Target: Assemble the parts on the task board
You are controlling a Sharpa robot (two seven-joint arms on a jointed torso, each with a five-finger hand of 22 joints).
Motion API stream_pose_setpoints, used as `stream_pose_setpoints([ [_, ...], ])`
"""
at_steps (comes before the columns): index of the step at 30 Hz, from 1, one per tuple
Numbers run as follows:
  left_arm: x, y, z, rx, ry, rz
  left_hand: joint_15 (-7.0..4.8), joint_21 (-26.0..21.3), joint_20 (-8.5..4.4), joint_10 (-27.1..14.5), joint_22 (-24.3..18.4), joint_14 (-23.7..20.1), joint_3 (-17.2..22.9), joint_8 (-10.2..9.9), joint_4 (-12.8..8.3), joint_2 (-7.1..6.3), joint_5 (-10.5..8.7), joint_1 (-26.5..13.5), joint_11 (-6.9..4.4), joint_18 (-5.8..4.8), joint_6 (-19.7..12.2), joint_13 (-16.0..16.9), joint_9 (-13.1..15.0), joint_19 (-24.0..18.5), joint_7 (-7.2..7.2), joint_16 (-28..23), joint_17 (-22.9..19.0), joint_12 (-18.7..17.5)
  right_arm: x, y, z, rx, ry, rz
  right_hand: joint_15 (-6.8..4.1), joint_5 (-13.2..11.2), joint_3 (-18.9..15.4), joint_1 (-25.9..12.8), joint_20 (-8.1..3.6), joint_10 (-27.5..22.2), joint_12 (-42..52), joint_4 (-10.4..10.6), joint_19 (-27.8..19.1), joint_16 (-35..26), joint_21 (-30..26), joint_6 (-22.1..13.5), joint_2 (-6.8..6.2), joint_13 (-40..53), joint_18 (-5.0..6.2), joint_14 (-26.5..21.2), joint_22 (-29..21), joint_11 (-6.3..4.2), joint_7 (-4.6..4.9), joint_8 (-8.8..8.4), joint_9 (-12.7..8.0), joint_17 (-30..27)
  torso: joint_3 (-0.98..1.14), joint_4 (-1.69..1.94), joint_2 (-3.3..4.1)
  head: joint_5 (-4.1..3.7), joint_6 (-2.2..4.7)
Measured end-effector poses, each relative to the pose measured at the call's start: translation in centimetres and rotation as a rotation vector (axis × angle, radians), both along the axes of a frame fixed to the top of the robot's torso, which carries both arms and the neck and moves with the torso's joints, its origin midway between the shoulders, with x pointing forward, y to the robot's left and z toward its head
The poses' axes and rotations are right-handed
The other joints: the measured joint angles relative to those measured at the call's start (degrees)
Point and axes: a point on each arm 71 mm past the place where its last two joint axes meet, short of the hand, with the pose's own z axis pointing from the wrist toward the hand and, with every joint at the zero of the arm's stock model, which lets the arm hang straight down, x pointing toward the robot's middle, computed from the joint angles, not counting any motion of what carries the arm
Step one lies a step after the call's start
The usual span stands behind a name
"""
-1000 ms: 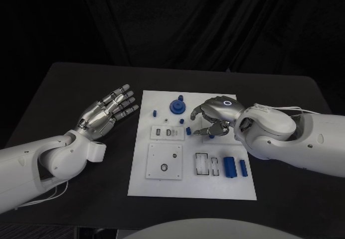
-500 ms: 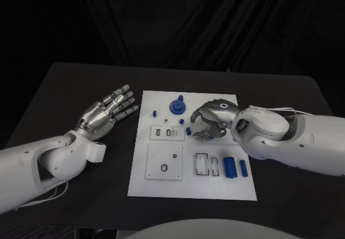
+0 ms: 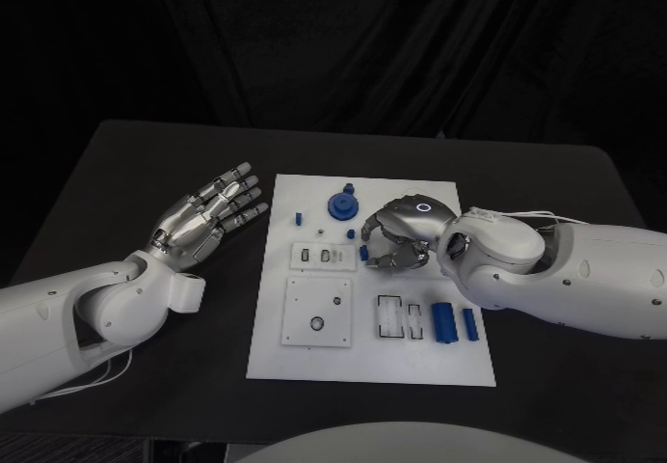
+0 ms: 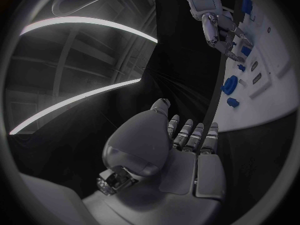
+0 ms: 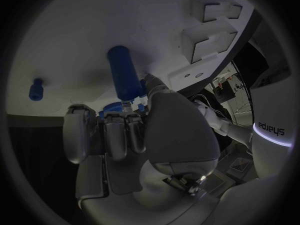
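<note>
The left hand [image 3: 208, 214] lies flat and released over the black table [image 3: 125, 174], just left of the task board [image 3: 431, 367], with its fingers [image 3: 244, 198] spread and nothing in them. The left wrist view shows the same: the left hand [image 4: 187, 150] is stretched out, well apart from the board's edge.

The white board lies in the middle of the table. Near its far edge stands a blue gear [image 3: 343, 204] with a small blue peg [image 3: 298, 219] to its left. Below these sits a small white block [image 3: 318, 257] with slots, and below that a larger white square plate [image 3: 321, 313] with a dark hole. To the right of the plate is a white slotted holder [image 3: 399, 317], and beside it two blue cylinders [image 3: 445, 323] lie side by side.

The right hand [image 3: 399, 236] is over the upper middle of the board, just right of the gear, its fingers curled down. In the right wrist view the right hand [image 5: 134, 135] has its fingertips [image 5: 128, 116] at the end of a blue cylinder [image 5: 124, 77] that is upright over the white board [image 5: 75, 40]; whether it actually grips the cylinder cannot be told. A small blue pin [image 5: 36, 89] lies apart on the board.
</note>
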Motion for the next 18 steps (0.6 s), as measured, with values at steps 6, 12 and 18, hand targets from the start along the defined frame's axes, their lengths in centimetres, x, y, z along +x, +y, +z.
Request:
stream_pose_setpoints([
  [6,0.03,0.0,-0.02,0.001,0.001,-0.001,0.0,0.0,0.0,0.0,0.0,0.0,0.0,0.0,0.0,0.0,0.0,0.0,0.0,0.0,0.0,0.0,0.0,0.0,0.0,0.0,0.0,0.0,0.03,0.37,-0.06,0.003,-0.001,0.008,0.0,0.4,0.0,0.2,0.0,0.0,0.0,0.0,0.0,0.0,-0.2,1.7,0.23,0.0,0.0,0.0,0.0,0.0,-0.23,0.0,-0.1,0.0,-0.01,0.01,0.0,-0.02,-0.04],
  [12,0.05,-0.02,-0.04,0.001,0.001,-0.001,0.0,0.0,0.0,0.0,0.0,0.0,0.0,0.0,0.0,0.0,0.0,0.0,0.0,0.0,0.0,0.0,0.0,0.0,0.0,0.0,0.0,0.0,-0.05,0.67,-0.1,0.008,-0.002,0.018,0.0,0.9,0.4,0.6,0.0,0.0,0.0,-0.4,0.0,0.0,-0.2,4.7,0.62,0.0,0.01,0.0,0.0,0.0,-0.67,0.65,0.1,0.0,-0.01,0.0,0.02,0.01,-0.05],
  [18,0.08,-0.04,-0.06,0.001,0.002,-0.002,0.0,0.0,0.0,0.0,0.0,0.0,0.0,0.0,0.0,0.0,0.0,0.0,0.0,0.0,0.0,0.0,0.0,0.0,0.0,0.0,0.0,0.0,-0.17,0.76,-0.16,0.019,-0.006,0.029,-0.8,6.7,1.8,1.8,-0.24,0.1,0.0,-1.8,-0.2,0.0,-0.2,10.6,1.83,0.0,0.01,-0.1,0.0,-1.16,-2.31,3.19,1.9,0.0,0.0,0.0,0.02,0.04,0.01],
])
